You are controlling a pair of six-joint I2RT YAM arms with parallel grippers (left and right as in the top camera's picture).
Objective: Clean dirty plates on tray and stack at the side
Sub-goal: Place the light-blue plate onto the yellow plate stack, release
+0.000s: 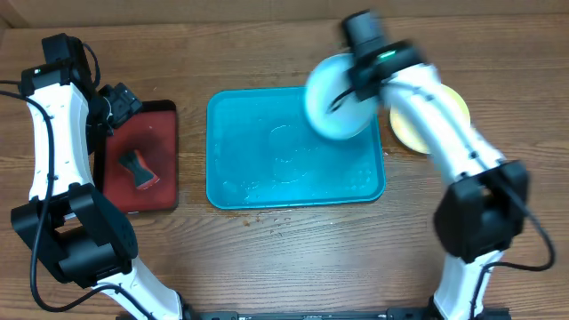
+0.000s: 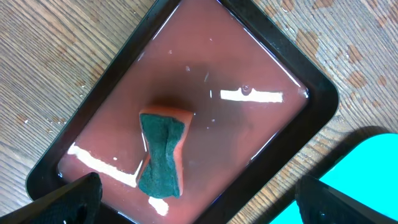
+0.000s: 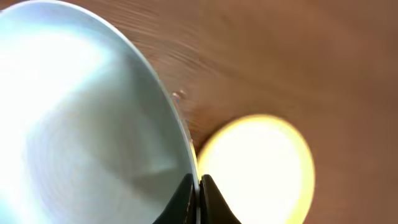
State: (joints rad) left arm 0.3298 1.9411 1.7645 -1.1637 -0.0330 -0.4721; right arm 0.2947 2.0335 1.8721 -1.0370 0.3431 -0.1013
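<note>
Pale plate (image 1: 336, 96), blurred overhead, pinched at its rim by my right pincer (image 3: 199, 193) above the tray's (image 1: 240, 151) far right corner; yellow-green plate (image 1: 407, 133) half hidden under that arm (image 1: 436, 124); left pincer (image 2: 199, 196) spread wide.

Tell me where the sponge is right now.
In the overhead view the sponge lies in the small red tray at the far left, just left of the teal tray; the left wrist view looks straight down on it.
</note>
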